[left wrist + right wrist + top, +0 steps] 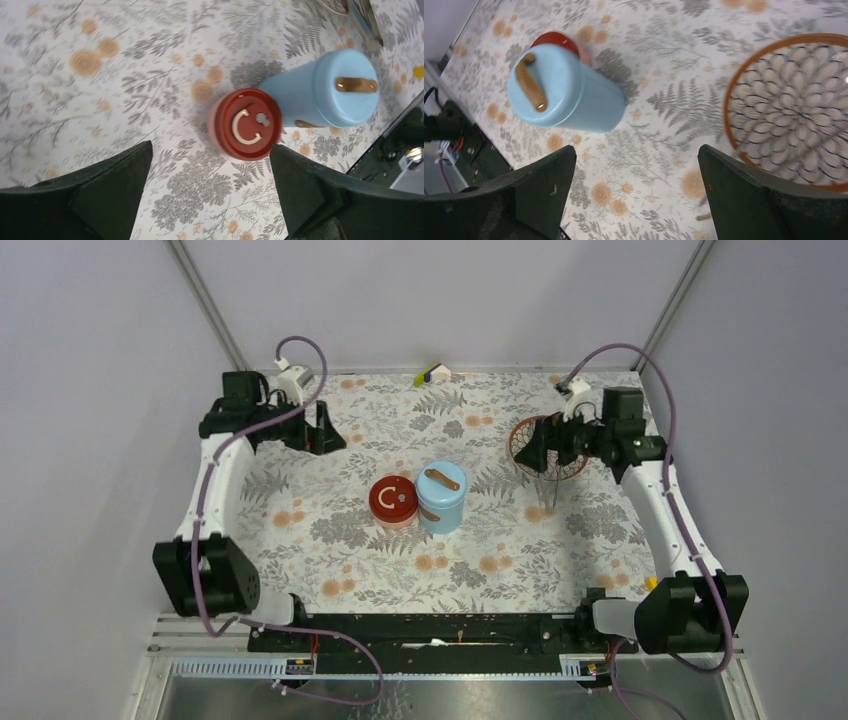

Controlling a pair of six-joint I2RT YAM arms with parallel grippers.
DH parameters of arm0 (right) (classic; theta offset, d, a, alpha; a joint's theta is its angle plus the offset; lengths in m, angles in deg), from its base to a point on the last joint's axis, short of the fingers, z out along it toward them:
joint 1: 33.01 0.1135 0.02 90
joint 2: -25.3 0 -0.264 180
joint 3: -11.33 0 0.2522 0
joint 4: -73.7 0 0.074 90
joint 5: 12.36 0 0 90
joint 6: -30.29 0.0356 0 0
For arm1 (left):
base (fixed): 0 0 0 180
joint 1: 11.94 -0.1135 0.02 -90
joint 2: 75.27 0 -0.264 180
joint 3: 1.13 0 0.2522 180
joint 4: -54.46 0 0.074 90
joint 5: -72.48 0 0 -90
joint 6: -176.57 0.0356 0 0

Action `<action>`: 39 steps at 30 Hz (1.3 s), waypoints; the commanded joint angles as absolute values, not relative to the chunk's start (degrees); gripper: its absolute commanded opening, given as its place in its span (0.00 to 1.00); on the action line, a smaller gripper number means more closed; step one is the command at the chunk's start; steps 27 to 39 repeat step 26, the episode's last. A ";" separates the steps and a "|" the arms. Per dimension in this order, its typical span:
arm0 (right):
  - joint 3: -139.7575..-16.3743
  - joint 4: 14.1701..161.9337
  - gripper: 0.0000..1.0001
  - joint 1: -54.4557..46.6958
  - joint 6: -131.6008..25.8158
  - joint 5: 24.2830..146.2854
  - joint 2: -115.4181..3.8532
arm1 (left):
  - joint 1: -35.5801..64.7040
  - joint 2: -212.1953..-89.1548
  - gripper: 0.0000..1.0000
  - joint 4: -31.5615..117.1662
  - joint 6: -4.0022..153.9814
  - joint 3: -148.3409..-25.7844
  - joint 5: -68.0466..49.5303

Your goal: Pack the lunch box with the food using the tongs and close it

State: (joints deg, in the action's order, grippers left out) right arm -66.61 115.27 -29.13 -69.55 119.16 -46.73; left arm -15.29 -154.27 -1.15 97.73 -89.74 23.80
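Inspection: my left gripper (210, 150) and right gripper (638, 150) are both spread wide and hold nothing. I judge this keeps them clear of the work. The lunch box shell (440, 498) stands upright mid-table, long axis vertical, with its strap handle (441, 478) running roughly left to right. The red-lidded bowl (392, 502) touches its left side. The tongs (546, 492) seem to lean off the patterned dish (784, 100), but the view is poor.

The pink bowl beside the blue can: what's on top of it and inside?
A dark red lid with a cream C-shaped mark sits on the bowl. It covers the inside, so any contents cannot be seen.
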 commanded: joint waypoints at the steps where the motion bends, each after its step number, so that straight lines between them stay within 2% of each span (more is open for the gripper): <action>1: -74.00 122.49 0.99 -36.99 -71.98 120.09 -51.48 | -24.71 -163.86 0.99 -15.07 102.76 -96.58 31.54; 4: -75.74 123.19 1.00 -42.10 -72.45 120.95 -54.58 | -26.81 -167.40 0.99 -12.53 100.40 -97.33 25.84; 14: -72.14 121.86 1.00 -52.86 -72.08 120.78 -64.89 | -26.97 -162.23 0.99 3.30 92.86 -83.86 14.63; 20: -68.38 117.29 1.00 -53.05 -69.48 120.24 -63.76 | -26.92 -159.40 0.99 6.62 92.09 -79.48 9.25; 39: -66.41 115.59 1.00 -53.05 -67.88 120.90 -62.05 | -26.96 -156.40 0.99 7.73 91.64 -77.44 10.06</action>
